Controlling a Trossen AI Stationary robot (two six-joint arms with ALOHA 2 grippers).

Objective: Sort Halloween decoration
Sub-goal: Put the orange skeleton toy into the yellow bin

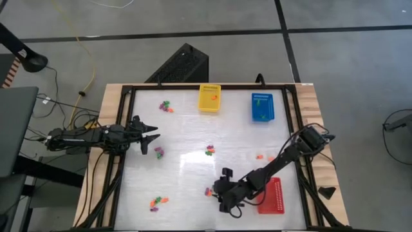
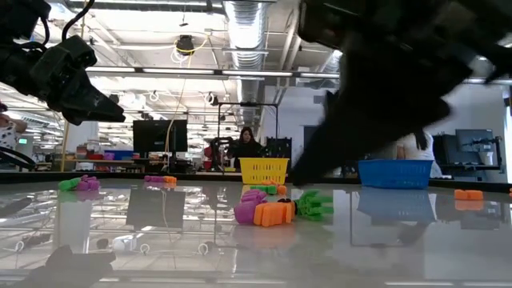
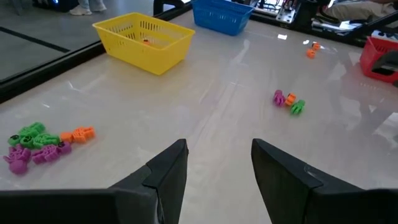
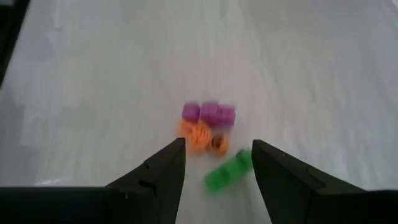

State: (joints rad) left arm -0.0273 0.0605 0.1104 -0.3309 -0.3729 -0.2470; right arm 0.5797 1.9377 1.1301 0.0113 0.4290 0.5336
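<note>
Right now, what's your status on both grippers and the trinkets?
Right gripper open, empty, over a purple-orange-green trinket cluster. Left gripper open, empty, hovering at table's left. Nothing blocking.

No readable text or labels anywhere (distant monitors perhaps too blurred).

Bright overhead lights glare off the glossy table [image 1: 193, 161].

The floor [image 1: 335, 71] around the table is grey concrete with dark seams. Behind the table, a large workshop has ceiling ducts [image 2: 244, 32], strip lights and monitors [image 2: 160, 136].
</note>
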